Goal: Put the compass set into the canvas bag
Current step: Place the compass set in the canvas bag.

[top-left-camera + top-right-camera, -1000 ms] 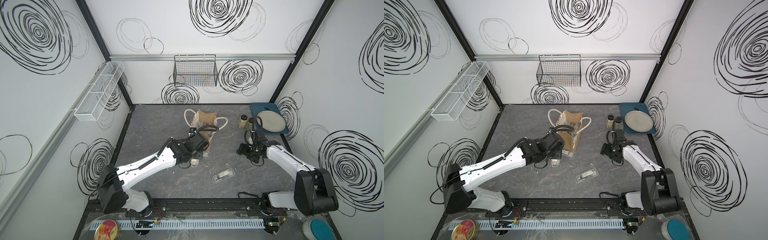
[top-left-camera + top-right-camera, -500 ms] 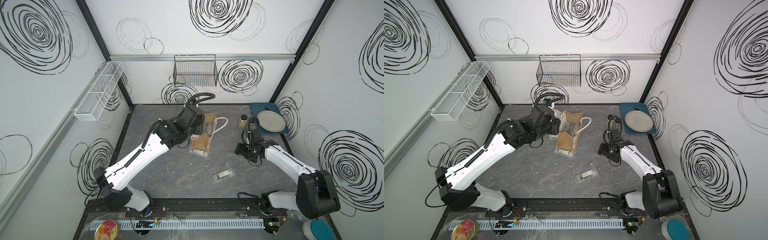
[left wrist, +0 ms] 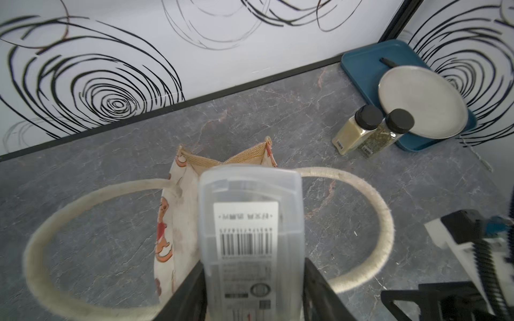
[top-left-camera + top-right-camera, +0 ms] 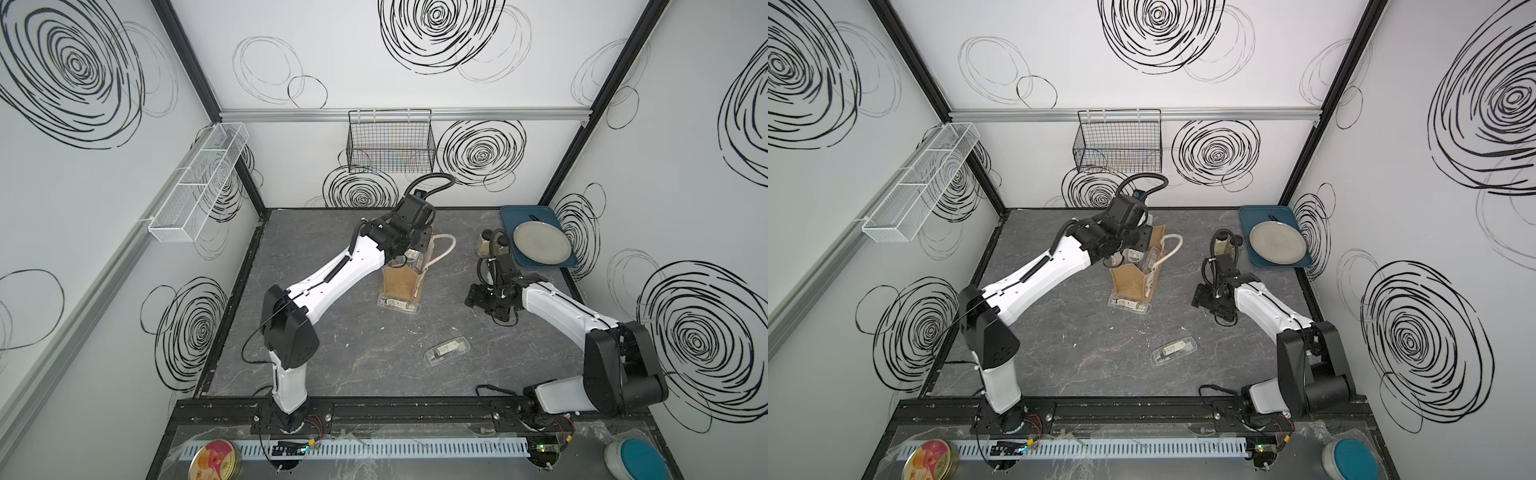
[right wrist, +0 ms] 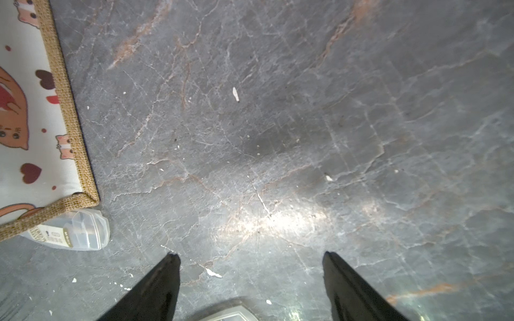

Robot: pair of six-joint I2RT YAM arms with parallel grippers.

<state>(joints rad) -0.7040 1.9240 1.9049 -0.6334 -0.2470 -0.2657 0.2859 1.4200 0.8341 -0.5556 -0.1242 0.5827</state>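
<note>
A second ago the left arm reached low at the near side of the bag. Now it is raised, and the left gripper (image 4: 409,254) hangs over the bag's top. The right arm has hardly shifted.

The left gripper is clamped on the compass set (image 3: 250,222), a clear plastic case with a white barcode label, held by its sides. The case's free end points down at the mouth of the canvas bag (image 4: 401,282); whether it has entered I cannot tell.

The table (image 4: 332,353) is dark grey with a marble pattern, and the walls are white with black swirls. A white mesh shelf (image 4: 199,183) hangs on the left wall and a black wire basket (image 4: 390,141) on the far wall. Far right, a blue tray (image 4: 515,214) carries a grey plate (image 4: 541,245), with two spice jars (image 3: 361,130) just beside it.

The bag stands mid-table towards the far side. It is tan burlap, with pale side panels printed with cartoon animals and hearts, and thick white rope handles (image 3: 375,200) splayed out to each side. A second clear case (image 4: 397,302) lies against its near foot. A third clear case (image 4: 446,351) lies nearer and to the right, apart from the bag.

The right gripper (image 5: 250,258) hovers over bare table right of the bag, jaws spread, holding nothing.
</note>
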